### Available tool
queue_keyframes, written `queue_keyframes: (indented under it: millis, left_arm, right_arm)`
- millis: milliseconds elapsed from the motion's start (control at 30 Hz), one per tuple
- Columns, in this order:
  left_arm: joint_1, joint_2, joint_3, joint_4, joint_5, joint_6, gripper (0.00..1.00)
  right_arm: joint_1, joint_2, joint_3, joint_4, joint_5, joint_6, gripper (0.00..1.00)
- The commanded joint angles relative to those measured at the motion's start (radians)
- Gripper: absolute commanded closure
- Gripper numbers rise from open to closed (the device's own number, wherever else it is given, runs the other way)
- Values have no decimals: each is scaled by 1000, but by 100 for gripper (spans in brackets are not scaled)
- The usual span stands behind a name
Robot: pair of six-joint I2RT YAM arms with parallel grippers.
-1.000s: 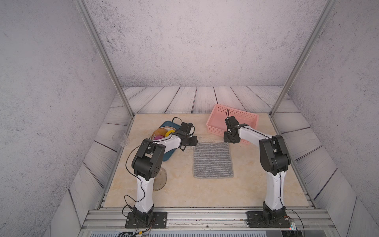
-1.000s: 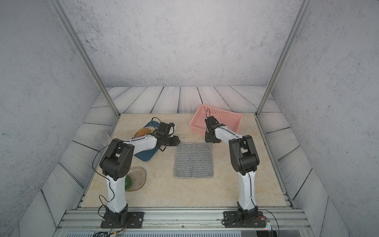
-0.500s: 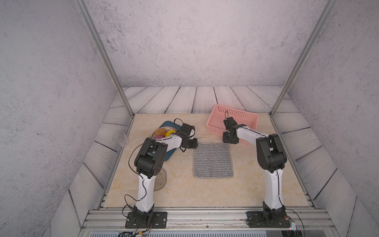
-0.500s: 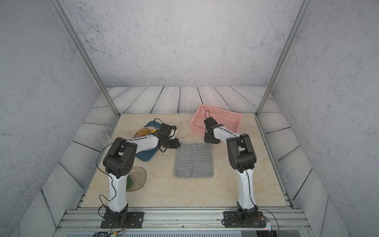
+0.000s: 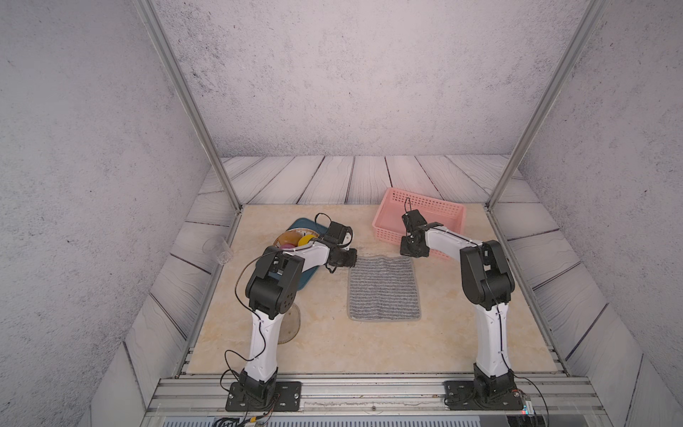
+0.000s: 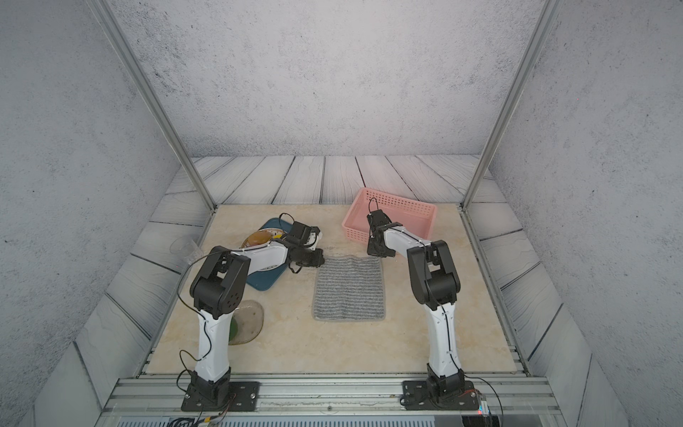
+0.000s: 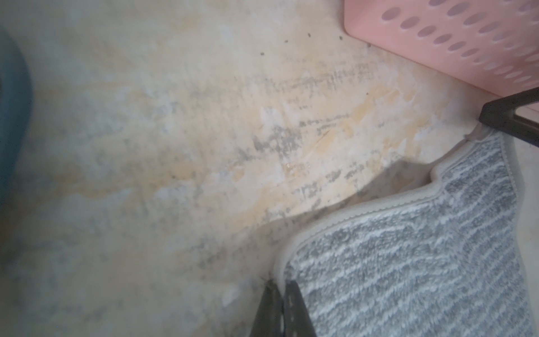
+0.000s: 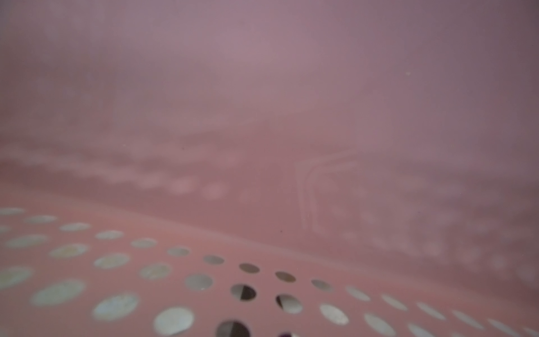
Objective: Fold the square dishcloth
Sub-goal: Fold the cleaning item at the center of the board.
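The square dishcloth (image 5: 384,292) (image 6: 349,292), grey with pale stripes and a light hem, lies mostly flat in mid-table in both top views. My left gripper (image 5: 353,257) (image 7: 281,284) is shut on the hem at its far left corner. My right gripper (image 5: 408,255) (image 7: 485,118) sits at the far right corner, shut on the hem, which rises to its tips. The far edge of the dishcloth (image 7: 423,262) is wavy and slightly raised between the two grips. The right wrist view shows only the pink basket (image 8: 262,116), close up and blurred.
The pink basket (image 5: 443,207) (image 6: 406,199) stands just behind my right gripper. A blue tray (image 5: 295,281) with a bowl (image 5: 292,238) of coloured items lies under my left arm. A glass dish (image 6: 247,321) sits near the left arm's base. A clear cup (image 5: 218,249) stands on the left ledge.
Both grippers have gone from part open to shut at the dishcloth's far corners. The far edge has puckered slightly. The arms have hardly shifted.
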State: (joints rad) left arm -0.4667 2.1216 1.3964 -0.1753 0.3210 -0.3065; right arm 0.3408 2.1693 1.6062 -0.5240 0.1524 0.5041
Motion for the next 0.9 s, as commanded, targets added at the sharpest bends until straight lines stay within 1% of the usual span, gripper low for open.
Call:
queue_keyframes:
  millis: [0, 167, 400, 600, 867]
  left_arm:
    - [7, -43, -7, -9, -6, 12, 100]
    - [7, -109, -50, 17, -5, 14, 100]
    - [7, -201, -141, 102, 12, 0, 100]
    - [7, -264, -209, 151, 13, -5, 100]
    - [6, -340, -314, 219, 34, -20, 100]
  right_arm:
    - [-4, -47, -17, -17, 16, -11, 100]
    - [-5, -123, -77, 15, 12, -20, 100]
    - [-4, -221, -138, 34, 2, -22, 100]
    - [-3, -273, -177, 42, -26, -25, 100]
    - [-4, -347, -278, 84, -71, -9, 100]
